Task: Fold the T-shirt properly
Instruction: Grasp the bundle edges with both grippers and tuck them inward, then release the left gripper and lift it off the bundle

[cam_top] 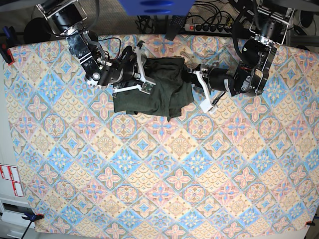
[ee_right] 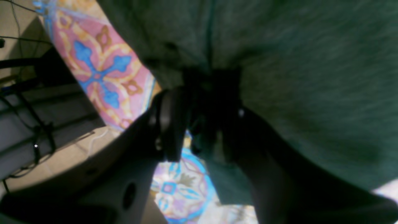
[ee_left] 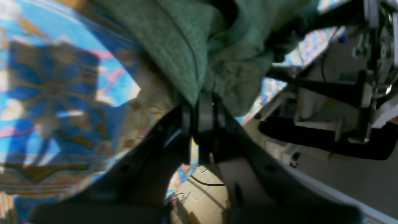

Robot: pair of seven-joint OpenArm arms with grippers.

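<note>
The T-shirt (cam_top: 162, 92), dark olive-green, lies bunched and partly folded at the far middle of the table. My left gripper (cam_top: 192, 79) is at its right edge. In the left wrist view that gripper (ee_left: 202, 102) is shut on a pinched fold of the T-shirt (ee_left: 174, 40). My right gripper (cam_top: 145, 74) is at the shirt's left edge. In the right wrist view the right gripper (ee_right: 202, 90) is part open, with the T-shirt (ee_right: 311, 77) at its fingers (ee_right: 169, 124). The cloth leaves the fingers of both grippers in view.
A patterned tablecloth (cam_top: 159, 174) covers the whole table. Beyond the far edge there are a power strip with cables (cam_top: 209, 28) and a blue object (cam_top: 154, 6). A red clamp (cam_top: 5, 50) sits on the left edge, and both arm bases stand at the far corners.
</note>
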